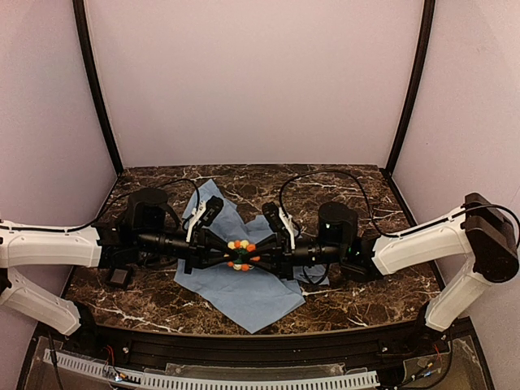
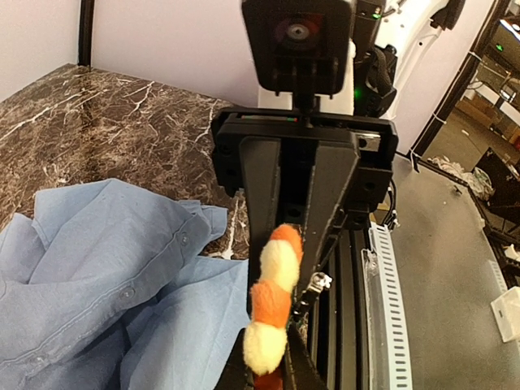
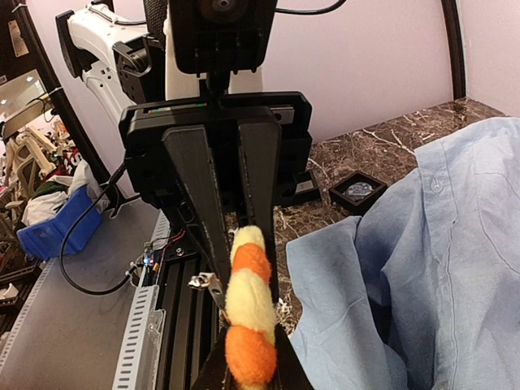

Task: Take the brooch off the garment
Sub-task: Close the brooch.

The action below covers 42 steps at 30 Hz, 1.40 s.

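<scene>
Both arms are stretched in across the marble table (image 1: 341, 183) and meet nose to nose at its middle. The left gripper (image 1: 227, 255) comes in from one side, the right gripper (image 1: 259, 255) from the other, and the brooch (image 1: 240, 254) sits right where their tips meet. It is the bright spot of the scene, with orange, yellow and red petals.

The right wrist view looks straight down the left gripper's two dark fingers (image 3: 195, 179). They taper in until they are nearly together, and their tips pinch the upper edge of the brooch, which shows edge-on as a stack of fuzzy orange and yellow balls. The left wrist view gives the mirror picture: the right gripper's fingers (image 2: 329, 187) are squeezed in on the far edge of the flower. So each side has a narrow grip on the same small pin.

A little metal clasp (image 3: 207, 283) glints just beside the petals, on the side away from the cloth.

The garment (image 1: 244, 296) lies rumpled on the table under and around the meeting point, with light blue folds spreading towards the near edge. From the wrists the cloth is off to one side of the brooch (a button (image 2: 128, 291) shows on the placket). Whether the pin is caught in the fabric, I cannot tell from here. A small black square pad (image 3: 357, 192) rests on the marble beyond the shirt's edge.
</scene>
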Each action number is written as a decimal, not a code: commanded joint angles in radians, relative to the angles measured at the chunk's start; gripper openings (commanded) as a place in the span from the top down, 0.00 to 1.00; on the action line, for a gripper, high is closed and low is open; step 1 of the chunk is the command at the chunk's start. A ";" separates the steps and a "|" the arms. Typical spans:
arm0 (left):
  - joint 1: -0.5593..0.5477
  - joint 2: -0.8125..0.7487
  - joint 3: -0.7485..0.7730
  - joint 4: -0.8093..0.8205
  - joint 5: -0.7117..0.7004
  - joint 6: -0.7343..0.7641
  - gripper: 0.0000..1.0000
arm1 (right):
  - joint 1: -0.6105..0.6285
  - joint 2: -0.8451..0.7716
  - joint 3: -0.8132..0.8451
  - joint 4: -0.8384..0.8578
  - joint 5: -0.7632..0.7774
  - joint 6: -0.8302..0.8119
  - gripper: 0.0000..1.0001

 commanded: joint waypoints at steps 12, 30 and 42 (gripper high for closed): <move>-0.024 -0.014 -0.010 0.043 0.064 -0.005 0.99 | -0.012 0.074 0.095 -0.057 -0.002 -0.008 0.86; -0.025 -0.004 -0.002 0.024 0.056 0.004 0.99 | -0.012 0.088 0.114 -0.072 -0.106 -0.035 0.78; -0.025 -0.015 -0.005 0.023 0.055 0.002 0.99 | -0.013 -0.023 -0.019 0.018 -0.111 -0.127 0.31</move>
